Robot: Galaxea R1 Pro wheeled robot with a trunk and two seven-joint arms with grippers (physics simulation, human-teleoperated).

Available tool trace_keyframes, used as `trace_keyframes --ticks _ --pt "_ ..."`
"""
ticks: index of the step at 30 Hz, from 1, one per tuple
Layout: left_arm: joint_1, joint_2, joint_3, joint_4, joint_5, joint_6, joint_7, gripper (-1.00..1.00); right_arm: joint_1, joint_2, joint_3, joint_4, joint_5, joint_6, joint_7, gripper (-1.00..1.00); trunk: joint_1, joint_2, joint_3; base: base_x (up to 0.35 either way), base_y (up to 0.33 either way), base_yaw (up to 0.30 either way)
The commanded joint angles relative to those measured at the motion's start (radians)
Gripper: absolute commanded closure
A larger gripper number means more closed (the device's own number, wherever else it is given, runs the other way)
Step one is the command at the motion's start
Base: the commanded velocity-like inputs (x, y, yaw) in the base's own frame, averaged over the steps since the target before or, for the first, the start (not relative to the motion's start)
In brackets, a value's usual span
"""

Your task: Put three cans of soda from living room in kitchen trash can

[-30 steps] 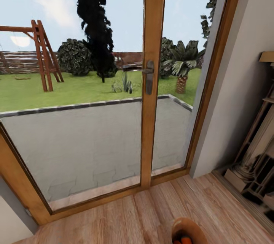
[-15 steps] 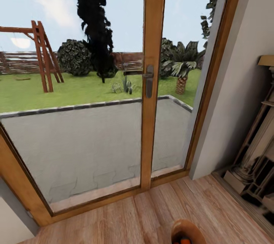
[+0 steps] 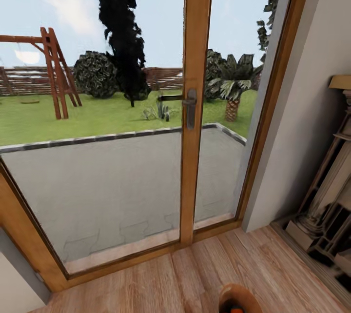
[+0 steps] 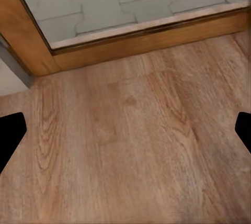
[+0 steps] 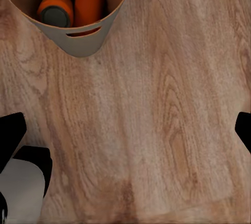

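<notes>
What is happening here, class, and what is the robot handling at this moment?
The robot faces a wood-framed glass door onto a garden and holds nothing. In the right wrist view, a round pale grey bin with an orange-brown inside stands on the wood-plank floor with two bright orange soda cans inside. Both grippers' jaws stand wide apart over bare floor, with nothing between them.

two orange soda cans [image 5: 73, 8] (binned), one bin [image 5: 83, 43]

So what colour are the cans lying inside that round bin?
Bright orange with grey tops: two soda cans in the pale grey bin, clearest in the right wrist view.
</notes>
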Motion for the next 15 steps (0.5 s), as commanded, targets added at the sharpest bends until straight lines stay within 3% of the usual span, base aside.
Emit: trace_keyframes --ticks 1,8,10,11,12,15 --pt "0.010 -0.002 0.000 0.000 0.000 -0.017 0.000 -1.00 0.005 0.003 0.000 0.000 -0.002 -0.001 0.000 -1.00 -0.004 0.007 0.003 0.000 0.000 0.000" --pt "0.066 -0.019 0.001 0.001 0.001 -0.089 0.000 -1.00 0.056 0.025 0.000 0.000 -0.027 -0.043 -0.001 -1.00 -0.031 0.056 0.025 0.000 0.000 0.000" --pt "0.081 -0.022 0.001 0.001 0.002 -0.095 0.000 -1.00 0.070 0.028 0.000 0.000 -0.050 -0.055 -0.001 -1.00 -0.038 0.070 0.031 0.000 0.000 0.000" --pt "0.106 -0.025 0.001 0.001 0.002 -0.107 0.000 -1.00 0.096 0.038 0.000 0.001 -0.099 -0.068 -0.001 -1.00 -0.042 0.077 0.035 0.000 0.000 0.000" --pt "0.116 -0.026 0.001 0.001 0.002 -0.118 0.000 -1.00 0.109 0.046 0.000 0.001 -0.115 -0.071 -0.001 -1.00 -0.046 0.084 0.038 0.000 0.000 0.000" --pt "0.133 -0.028 0.001 0.001 0.003 -0.118 0.000 -1.00 0.121 0.055 0.000 0.001 -0.130 -0.074 -0.004 -1.00 -0.058 0.105 0.047 0.000 0.000 0.000"
